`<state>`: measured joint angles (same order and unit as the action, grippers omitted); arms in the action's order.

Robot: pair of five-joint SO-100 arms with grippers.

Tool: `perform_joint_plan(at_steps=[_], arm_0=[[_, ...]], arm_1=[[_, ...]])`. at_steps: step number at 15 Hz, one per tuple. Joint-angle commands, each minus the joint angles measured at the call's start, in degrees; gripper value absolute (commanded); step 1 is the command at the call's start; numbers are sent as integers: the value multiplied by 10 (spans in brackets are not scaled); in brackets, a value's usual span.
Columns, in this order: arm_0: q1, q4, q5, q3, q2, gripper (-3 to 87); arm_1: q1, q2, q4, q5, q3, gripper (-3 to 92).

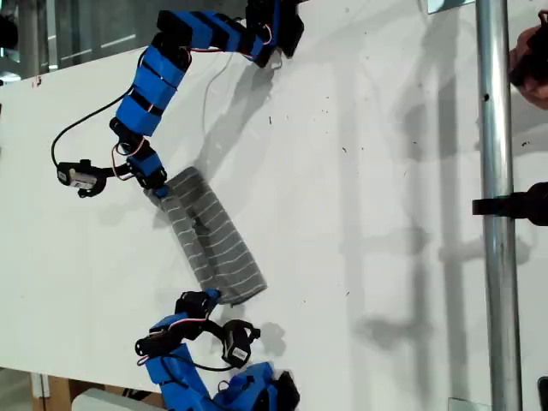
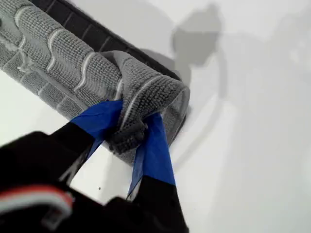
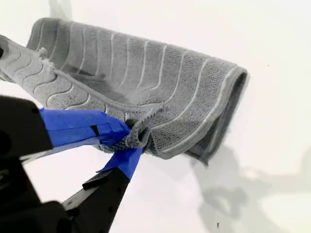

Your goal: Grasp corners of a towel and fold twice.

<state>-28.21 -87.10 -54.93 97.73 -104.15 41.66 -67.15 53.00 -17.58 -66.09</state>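
grey white-striped towel (image 1: 212, 240), blue-taped pincer (image 2: 130, 131), white table (image 1: 360, 197)

Exterior view: overhead, looking straight down on the white counter (image 1: 360, 214), far enough to take in both arms. First wrist view: rides its arm, very near, looking along my first tool (image 2: 131, 133) down to the counter. Second wrist view: likewise, close behind my second tool (image 3: 127, 138). Shared by all three: the towel (image 1: 214, 240) and the counter around it.
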Motion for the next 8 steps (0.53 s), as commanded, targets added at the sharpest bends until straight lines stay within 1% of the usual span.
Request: perform_joint_plan(at_steps=[1,2,3,4,5,6,7,8], arm_0=[[-23,3,-3,23,-65,-28],[-47,-25,4,11,-87,-28],[-62,-39,10,15,-111,-28],[-64,-31,5,47,-130,-28],[-58,-23,-15,83,-149,-28],[-55,27,-22,140,-192,-28],[-49,47,-30,174,-212,-28],[-36,48,-39,189,-207,-28]], arm_1=[[30,-56,-18,-8,29,-2],[36,-56,-16,-11,47,-2],[40,-56,-14,-13,48,-3],[45,-56,-13,-13,35,-3],[48,-62,-25,-13,8,-3],[54,-65,-34,-16,-10,-3],[58,-58,-32,-18,-10,-3],[58,-51,-19,-19,-10,-3]])
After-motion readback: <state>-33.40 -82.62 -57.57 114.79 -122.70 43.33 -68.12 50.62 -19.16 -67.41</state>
